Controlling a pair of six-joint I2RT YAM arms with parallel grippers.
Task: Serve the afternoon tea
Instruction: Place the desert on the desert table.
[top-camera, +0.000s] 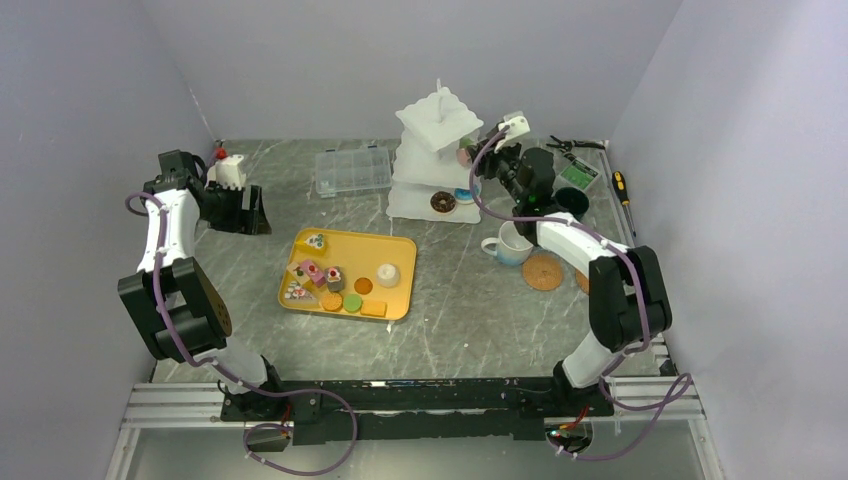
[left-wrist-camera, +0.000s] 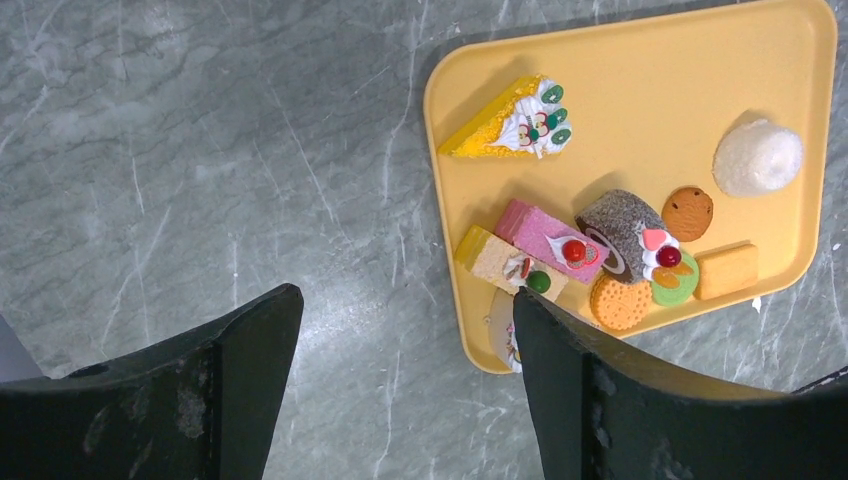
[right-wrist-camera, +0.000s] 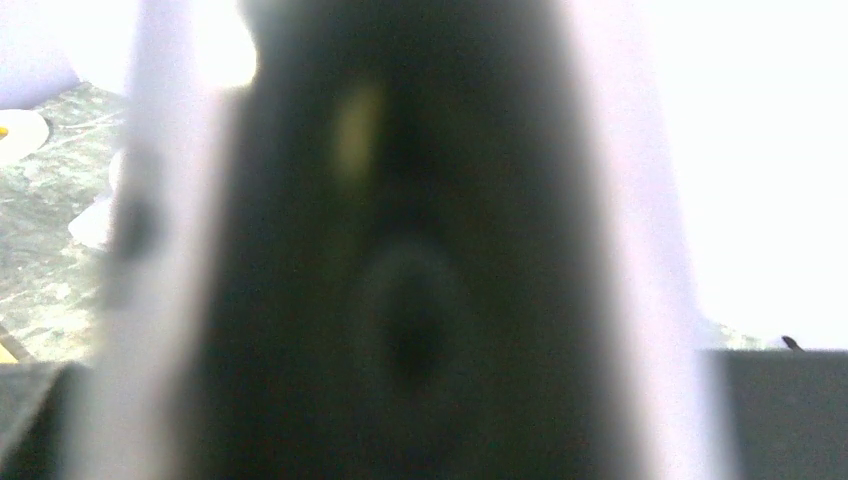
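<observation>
The white three-tier stand (top-camera: 437, 130) is at the back centre, with a brown donut (top-camera: 443, 202) and a blue one (top-camera: 463, 196) on its bottom tier. My right gripper (top-camera: 478, 158) reaches to the middle tier, closed on a small pink pastry (top-camera: 465, 155). A dark blur fills the right wrist view. The yellow tray (top-camera: 400, 255) holds several pastries, among them a cake slice (left-wrist-camera: 510, 120), a pink cake (left-wrist-camera: 545, 235) and a white round one (left-wrist-camera: 757, 157). My left gripper (left-wrist-camera: 405, 295) hovers open and empty over bare table, left of the tray (left-wrist-camera: 640, 90).
A white mug (top-camera: 512, 243) and a cork coaster (top-camera: 543, 272) lie under the right arm. A dark-green mug (top-camera: 572, 203) stands behind them. A clear compartment box (top-camera: 352, 170) sits left of the stand. Pliers (top-camera: 572, 147) and a screwdriver (top-camera: 622, 187) lie at the back right.
</observation>
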